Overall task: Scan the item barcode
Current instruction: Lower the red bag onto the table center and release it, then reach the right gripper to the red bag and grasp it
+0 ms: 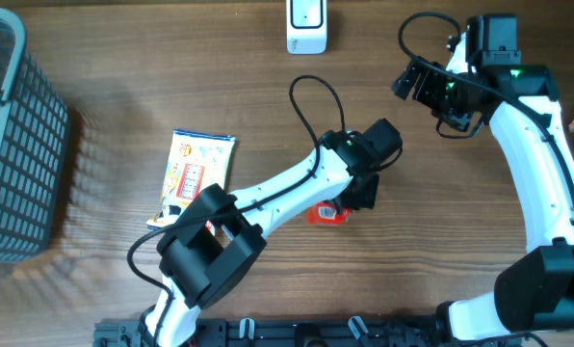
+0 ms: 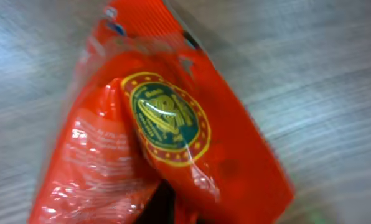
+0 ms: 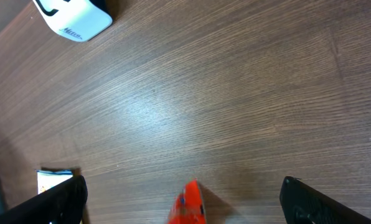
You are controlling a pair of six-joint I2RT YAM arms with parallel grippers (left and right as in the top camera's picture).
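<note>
packet (image 2: 173,124) pinched in left gripper (image 1: 348,204), tilted upright

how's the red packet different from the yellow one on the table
Colour: the red packet is glossy red with a round gold-and-green seal; the yellow packet is pale yellow with busy print. State: the red packet is pinched by the left pincer; the yellow packet lies flat, untouched. Both are small printed pouches.

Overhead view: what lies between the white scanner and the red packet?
Overhead shows bare table, then the left arm's black cable loop and its wrist over the red packet.
</note>
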